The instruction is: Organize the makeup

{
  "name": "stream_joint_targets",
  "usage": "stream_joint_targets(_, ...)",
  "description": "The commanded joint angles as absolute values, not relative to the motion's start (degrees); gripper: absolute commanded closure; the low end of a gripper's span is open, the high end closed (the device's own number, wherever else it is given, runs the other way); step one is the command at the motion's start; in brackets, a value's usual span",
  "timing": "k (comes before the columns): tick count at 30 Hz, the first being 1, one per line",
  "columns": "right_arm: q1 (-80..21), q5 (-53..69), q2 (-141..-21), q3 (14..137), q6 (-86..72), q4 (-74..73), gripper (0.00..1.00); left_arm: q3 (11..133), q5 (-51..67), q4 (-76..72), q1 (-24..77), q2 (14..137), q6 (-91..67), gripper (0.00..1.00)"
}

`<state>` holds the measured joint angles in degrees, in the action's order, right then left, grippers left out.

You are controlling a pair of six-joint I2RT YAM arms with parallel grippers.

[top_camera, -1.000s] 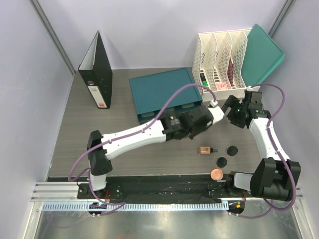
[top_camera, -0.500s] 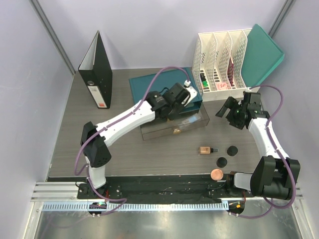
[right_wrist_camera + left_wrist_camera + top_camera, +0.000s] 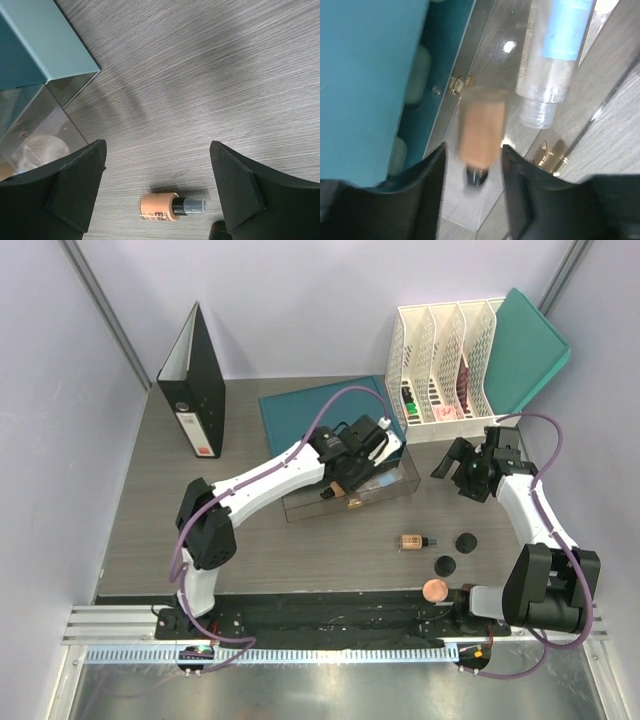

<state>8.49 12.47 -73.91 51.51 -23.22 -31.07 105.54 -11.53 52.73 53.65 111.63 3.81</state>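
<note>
My left gripper (image 3: 340, 478) hangs over the clear pulled-out drawer (image 3: 392, 490) of the teal box (image 3: 300, 412). In the left wrist view its fingers stand apart around a blurred tan tube with a black cap (image 3: 479, 135), beside the clear bottle (image 3: 554, 50) lying in the drawer. My right gripper (image 3: 452, 462) is open and empty above the table; its wrist view shows another tan tube (image 3: 167, 207) lying below it. That tube (image 3: 412, 542), two black round jars (image 3: 466, 541) (image 3: 445, 564) and the peach disc (image 3: 434, 589) lie on the table at the right front.
A black binder (image 3: 195, 380) stands at the back left. A white file rack (image 3: 445, 355) holding markers and a teal folder (image 3: 530, 345) stand at the back right. Gold drawer handles (image 3: 551, 155) show in the left wrist view.
My left gripper has swung left from near the right gripper to over the drawer, and the tan tube now blurs between its fingers. The right gripper has shifted slightly.
</note>
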Motion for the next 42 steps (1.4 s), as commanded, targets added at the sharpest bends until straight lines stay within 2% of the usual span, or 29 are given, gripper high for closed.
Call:
stream_joint_targets(1, 8.8, 13.4, -74.3, 51.9, -22.2, -29.3, 0.1, 108.9, -11.1, 53.8, 53.4, 113.7, 5.2, 0.49)
stream_joint_targets(9, 8.8, 13.2, -74.7, 52.6, -21.0, -29.4, 0.1, 115.3, -12.6, 55.3, 52.9, 115.7, 4.9, 0.41)
stream_joint_targets(13, 8.8, 13.5, -74.2, 52.8, -20.0, -29.8, 0.1, 118.6, -14.0, 55.7, 52.9, 113.5, 5.1, 0.35)
stream_joint_targets(17, 8.8, 13.4, -72.5, 52.4, -19.4, -30.4, 0.1, 118.6, -13.8, 54.2, 53.0, 110.0, 5.4, 0.32)
stream_joint_targets(27, 8.8, 13.4, -72.8, 52.3, -20.5, -30.7, 0.1, 117.2, 2.9, 55.1, 57.6, 106.3, 8.7, 0.23)
stream_joint_targets(42, 8.9, 13.5, -77.3, 54.9, -23.3, -28.2, 0.1, 119.9, 13.4, 57.7, 69.0, 117.5, 13.1, 0.23)
